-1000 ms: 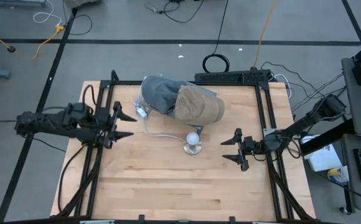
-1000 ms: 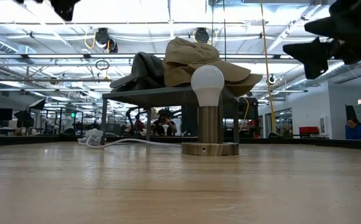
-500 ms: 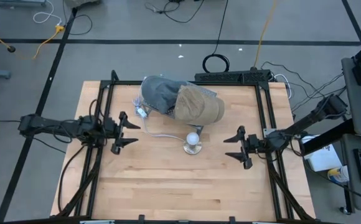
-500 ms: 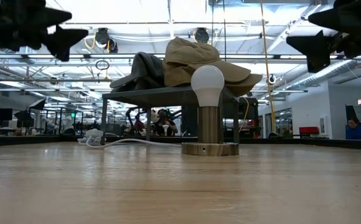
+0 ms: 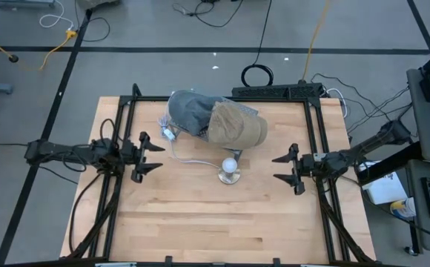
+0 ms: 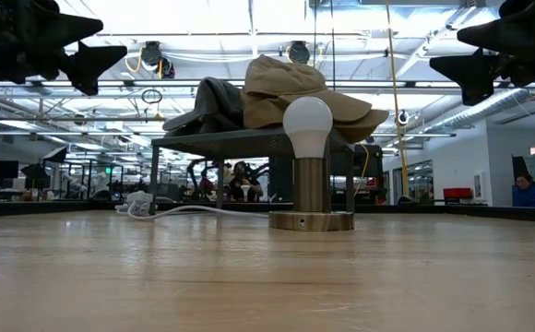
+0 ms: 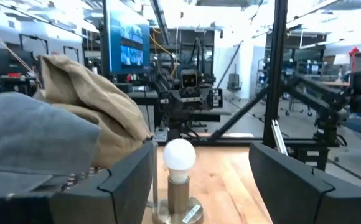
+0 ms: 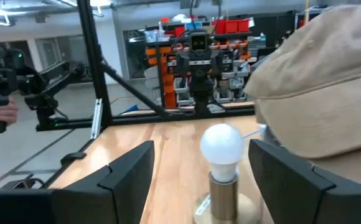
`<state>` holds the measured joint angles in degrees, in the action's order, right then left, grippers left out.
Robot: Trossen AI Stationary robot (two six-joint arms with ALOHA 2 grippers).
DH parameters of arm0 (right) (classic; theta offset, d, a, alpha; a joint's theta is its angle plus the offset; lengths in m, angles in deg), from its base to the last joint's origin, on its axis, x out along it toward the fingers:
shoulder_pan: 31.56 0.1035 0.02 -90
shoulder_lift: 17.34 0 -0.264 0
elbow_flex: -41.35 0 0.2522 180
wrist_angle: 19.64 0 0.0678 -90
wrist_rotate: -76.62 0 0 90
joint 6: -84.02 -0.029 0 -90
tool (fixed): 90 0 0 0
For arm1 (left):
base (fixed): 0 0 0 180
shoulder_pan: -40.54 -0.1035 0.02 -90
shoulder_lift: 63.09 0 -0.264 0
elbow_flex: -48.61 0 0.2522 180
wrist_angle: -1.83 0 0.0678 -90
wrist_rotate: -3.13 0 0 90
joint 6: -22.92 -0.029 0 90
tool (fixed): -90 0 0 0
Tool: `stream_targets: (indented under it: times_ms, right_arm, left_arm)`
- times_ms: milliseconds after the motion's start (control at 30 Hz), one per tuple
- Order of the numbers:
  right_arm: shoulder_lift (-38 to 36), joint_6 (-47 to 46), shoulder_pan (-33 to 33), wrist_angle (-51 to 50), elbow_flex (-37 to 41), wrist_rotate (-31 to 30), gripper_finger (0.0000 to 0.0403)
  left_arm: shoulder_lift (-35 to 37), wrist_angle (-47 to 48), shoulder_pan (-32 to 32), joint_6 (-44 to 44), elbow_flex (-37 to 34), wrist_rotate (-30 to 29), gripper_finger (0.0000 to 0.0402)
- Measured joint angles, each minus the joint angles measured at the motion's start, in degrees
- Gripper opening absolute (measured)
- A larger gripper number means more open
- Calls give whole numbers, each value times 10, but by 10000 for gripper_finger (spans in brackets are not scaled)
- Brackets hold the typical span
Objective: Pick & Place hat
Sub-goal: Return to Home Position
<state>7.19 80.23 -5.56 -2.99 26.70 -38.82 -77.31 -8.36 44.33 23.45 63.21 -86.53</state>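
A tan hat (image 5: 237,126) and a grey hat (image 5: 189,113) lie side by side on a low grey stand (image 6: 221,141) at the table's far middle, the tan one overlapping the grey. My left gripper (image 5: 147,157) is open and empty, in the air left of the hats and pointing toward the table's right. My right gripper (image 5: 285,168) is open and empty, in the air at the table's right and pointing toward its left. The left wrist view shows both hats (image 7: 99,112). The right wrist view shows the tan hat (image 8: 317,93).
A white bulb lamp (image 5: 230,169) on a round metal base stands mid-table between the two grippers, just in front of the stand. A white cable (image 5: 189,159) runs from it toward the far left. Black frame rails (image 5: 122,133) run along both table sides. A person's hand (image 8: 0,112) shows beyond the table.
My left gripper has come down and moved a little toward the table's right, staying open. My right gripper has moved slightly toward the table's far edge, staying open. The hats have not moved.
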Motion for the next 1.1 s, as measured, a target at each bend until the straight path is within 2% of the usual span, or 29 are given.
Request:
stream_targets:
  times_ms: [333, 467, 733, 867, 1100]
  right_arm:
    - [-189, -18, -16, -193, 0, 0, 254]
    - [-242, -52, -16, -253, 0, 1, 254]
    - [-243, -63, -16, -258, 0, 0, 254]
    - [-243, -110, -16, -259, 0, 0, 254]
    - [-240, -125, -16, -250, 0, 0, 254]
  left_arm:
    - [143, 121, -12, 3, 0, 0, 271]
    - [140, 129, -12, 8, 0, 8, 262]
    - [140, 156, -12, -3, 1, 6, 248]
    - [140, 217, -12, 45, 1, -8, 254]
    - [136, 231, -12, 78, 1, 1, 270]
